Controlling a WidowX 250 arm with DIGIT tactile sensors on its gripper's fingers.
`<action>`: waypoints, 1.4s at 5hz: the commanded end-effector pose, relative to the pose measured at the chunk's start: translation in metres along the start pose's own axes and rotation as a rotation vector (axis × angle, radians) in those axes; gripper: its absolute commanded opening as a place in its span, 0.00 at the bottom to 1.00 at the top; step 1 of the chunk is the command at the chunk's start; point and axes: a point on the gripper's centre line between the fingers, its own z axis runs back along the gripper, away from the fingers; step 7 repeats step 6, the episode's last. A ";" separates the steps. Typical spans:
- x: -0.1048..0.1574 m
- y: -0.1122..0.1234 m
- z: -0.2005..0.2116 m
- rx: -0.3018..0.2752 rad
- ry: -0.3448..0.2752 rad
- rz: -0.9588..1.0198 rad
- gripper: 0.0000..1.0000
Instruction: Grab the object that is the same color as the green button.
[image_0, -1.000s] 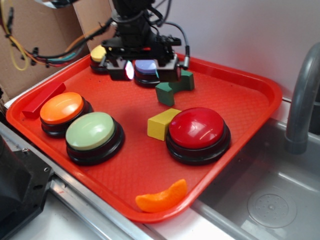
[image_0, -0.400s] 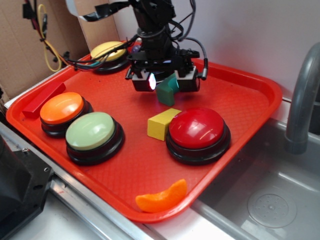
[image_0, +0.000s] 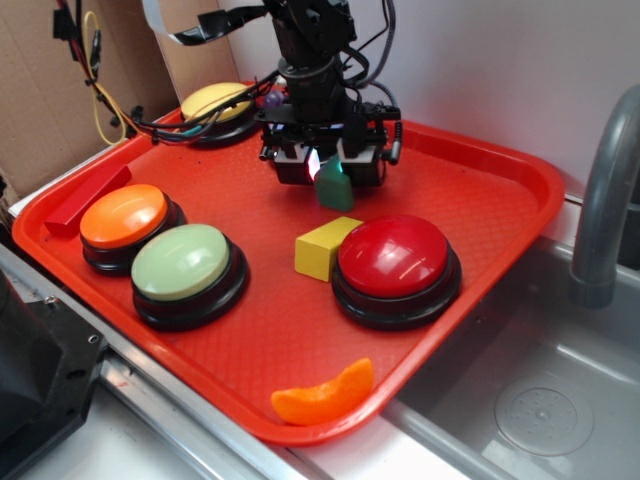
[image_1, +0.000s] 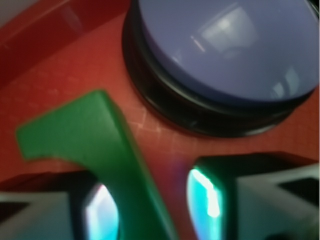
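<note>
The gripper (image_0: 330, 172) is down over the green block (image_0: 335, 188) on the tray (image_0: 520, 190), fingers apart astride it, so closing and lifting remain

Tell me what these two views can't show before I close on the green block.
- Exterior view: the gripper covers most of the green block, so the arch cut-out and contact are hidden.
- Wrist view: the green block is blurred and cut off at the bottom edge; glare blurs the left fingertip beside it, so touching or apart is unclear.
- Blue button: hidden behind the arm in the exterior view, cropped by the top and right edges in the wrist view.
</note>
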 end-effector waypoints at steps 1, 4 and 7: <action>0.005 -0.008 0.055 0.003 -0.057 -0.174 0.00; -0.017 0.049 0.153 -0.041 0.054 -0.360 0.00; -0.022 0.078 0.155 -0.039 0.134 -0.210 0.00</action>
